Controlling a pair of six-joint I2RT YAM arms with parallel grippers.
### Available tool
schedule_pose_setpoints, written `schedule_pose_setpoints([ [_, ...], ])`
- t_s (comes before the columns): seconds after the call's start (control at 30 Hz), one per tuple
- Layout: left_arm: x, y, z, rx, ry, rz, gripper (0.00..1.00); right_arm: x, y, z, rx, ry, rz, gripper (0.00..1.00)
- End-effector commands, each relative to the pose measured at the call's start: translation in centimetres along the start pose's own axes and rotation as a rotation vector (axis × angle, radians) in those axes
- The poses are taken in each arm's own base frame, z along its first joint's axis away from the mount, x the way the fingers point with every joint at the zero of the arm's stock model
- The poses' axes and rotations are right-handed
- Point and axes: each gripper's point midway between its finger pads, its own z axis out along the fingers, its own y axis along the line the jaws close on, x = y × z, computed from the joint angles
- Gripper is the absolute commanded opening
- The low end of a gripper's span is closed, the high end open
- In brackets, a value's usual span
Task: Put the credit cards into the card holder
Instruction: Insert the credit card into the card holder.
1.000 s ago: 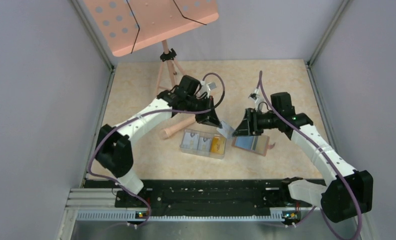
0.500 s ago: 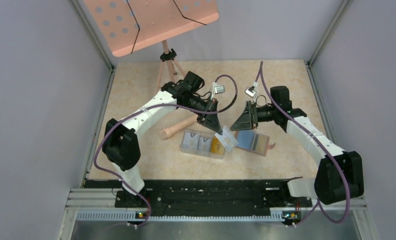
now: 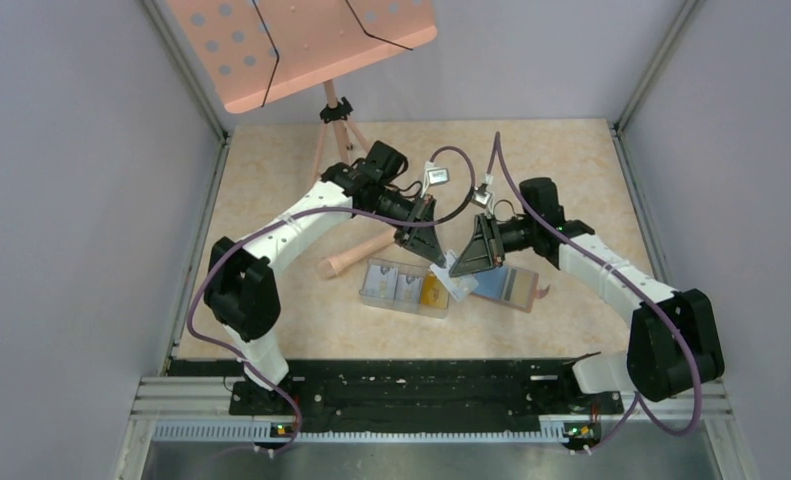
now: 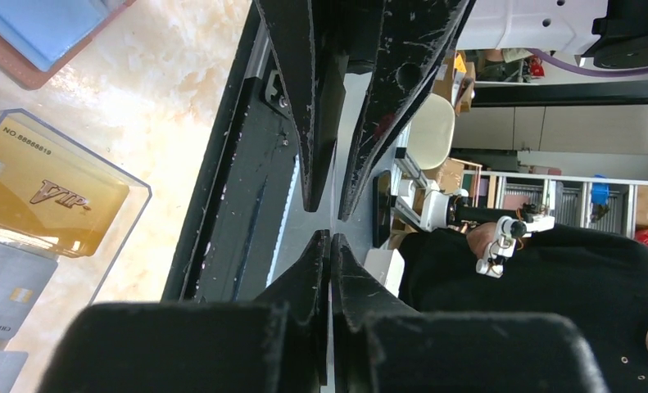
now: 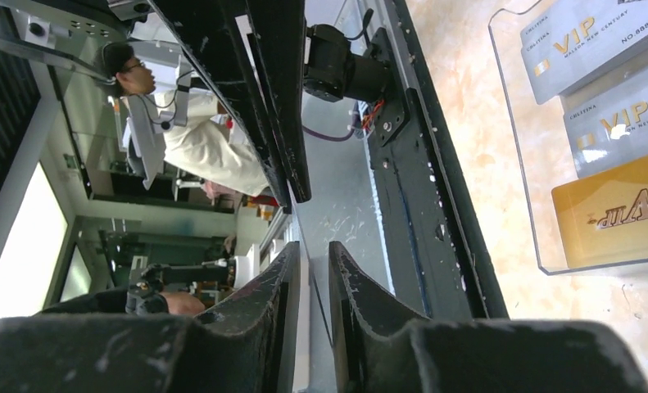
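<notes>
I had the left gripper (image 3: 439, 259) clamped on a pale credit card (image 3: 460, 284), just between the clear tray (image 3: 403, 309) and brown card holder (image 3: 512, 289); right gripper (image 3: 455, 271) straddled it, jaws a bit apart.

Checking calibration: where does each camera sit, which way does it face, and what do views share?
Top external: above and behind the robot, looking down at the table; left arm and right arm show.
Left wrist: looks past its own left gripper towards the near rail.
Right wrist: looks past its own right gripper towards that rail.
Shared: both wrist views show the gold VIP card.
</notes>
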Motion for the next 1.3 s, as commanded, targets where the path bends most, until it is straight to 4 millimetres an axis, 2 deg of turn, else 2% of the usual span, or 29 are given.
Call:
schedule_pose_setpoints([
  [0.0, -1.6, -1.3, -1.0, 0.026, -0.044, 0.107, 0.0, 0.5, 1.0, -0.1, -0.031, 0.013, -0.034, 0.19],
  [0.33, -0.4, -0.6, -1.4, 0.005, 0.04, 0.098, 0.0, -0.1, 0.6, 0.0, -0.022, 0.018, -0.027, 0.21],
  [0.4, -0.1, -0.5, -1.5, 0.002, 0.05, 0.106, 0.0, -0.1, 0.7, 0.2, -0.036, 0.031, -0.024, 0.14],
  [0.47, 0.4, -0.3, -1.4, 0.006, 0.059, 0.098, 0.0, -0.2, 0.6, 0.3, -0.041, 0.039, -0.021, 0.0],
  [0.6, 1.3, 0.2, -1.4, -0.005, 0.08, 0.082, 0.0, -0.7, -0.1, 0.5, -0.024, 0.034, -0.012, 0.0],
  [0.63, 1.4, 0.3, -1.4, -0.007, 0.083, 0.078, 0.0, -1.0, -0.2, 0.6, -0.024, 0.036, -0.01, 0.04],
  [0.73, 1.3, -0.1, -1.5, -0.002, 0.079, 0.088, 0.0, -1.8, -0.3, 0.7, -0.027, 0.037, -0.015, 0.24],
  [0.8, 1.1, -0.1, -1.5, -0.004, 0.076, 0.094, 0.0, -2.2, -0.2, 0.8, -0.032, 0.04, -0.02, 0.29],
  [0.9, 1.0, -0.1, -1.5, -0.004, 0.075, 0.093, 0.0, -2.4, -0.2, 0.8, -0.043, 0.05, -0.02, 0.29],
  [1.1, 1.0, 0.4, -1.5, -0.021, 0.072, 0.091, 0.0, -1.7, 0.2, 1.2, -0.066, 0.077, -0.01, 0.22],
  [1.27, 0.9, 0.3, -1.6, -0.029, 0.064, 0.097, 0.0, -1.3, 0.6, 1.0, -0.07, 0.078, -0.013, 0.29],
])
